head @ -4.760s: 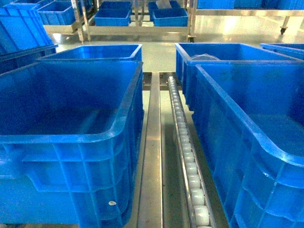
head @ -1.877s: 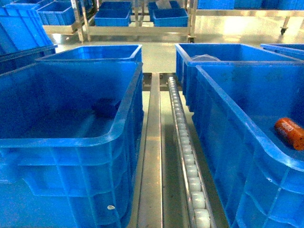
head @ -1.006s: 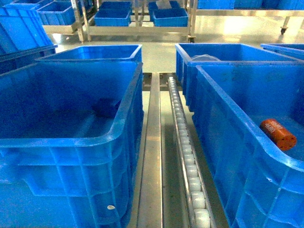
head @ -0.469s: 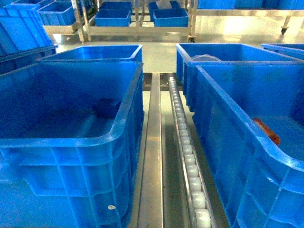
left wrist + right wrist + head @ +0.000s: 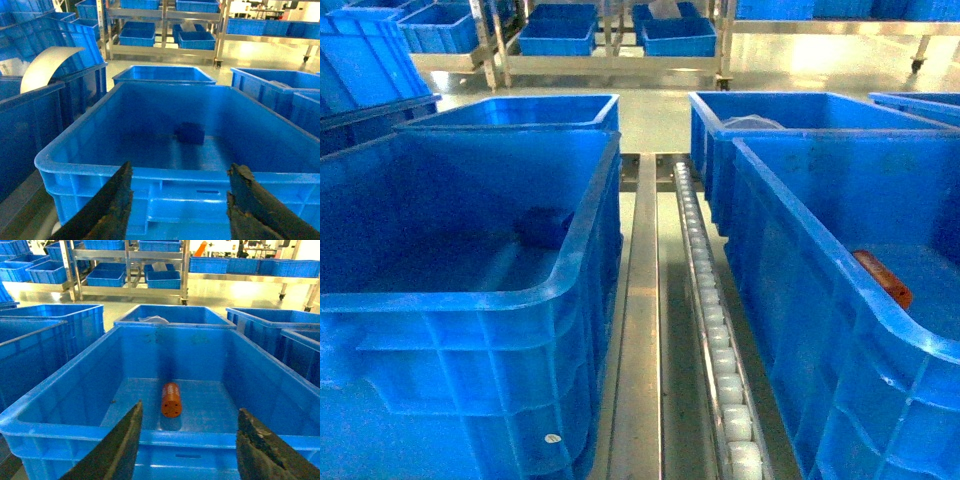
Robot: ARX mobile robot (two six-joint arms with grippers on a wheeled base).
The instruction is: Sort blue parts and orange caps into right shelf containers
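Note:
Two large blue containers stand side by side. A dark blue part [image 5: 545, 226] lies on the floor of the left container [image 5: 470, 298]; the left wrist view shows the blue part [image 5: 190, 133] near the far wall. An orange cap [image 5: 171, 400] lies on its side in the right container [image 5: 65, 432], and in the head view only the orange cap's [image 5: 883, 278] top shows over the rim. My left gripper [image 5: 181, 168] and right gripper [image 5: 191, 408] hover open and empty just outside the near rims. Neither gripper shows in the head view.
A steel rail [image 5: 640, 300] and a white roller track [image 5: 712, 320] run between the two containers. More blue bins [image 5: 790, 110] stand behind, one holding a white bag [image 5: 750, 121]. Steel racks [image 5: 610, 45] with bins line the back. A curved white sheet [image 5: 47, 65] rises at the left.
Both containers were empty 4.8 s ago. The blue part then appeared in the left one. The orange cap landed in the right one and rolled left, sinking behind the rim.

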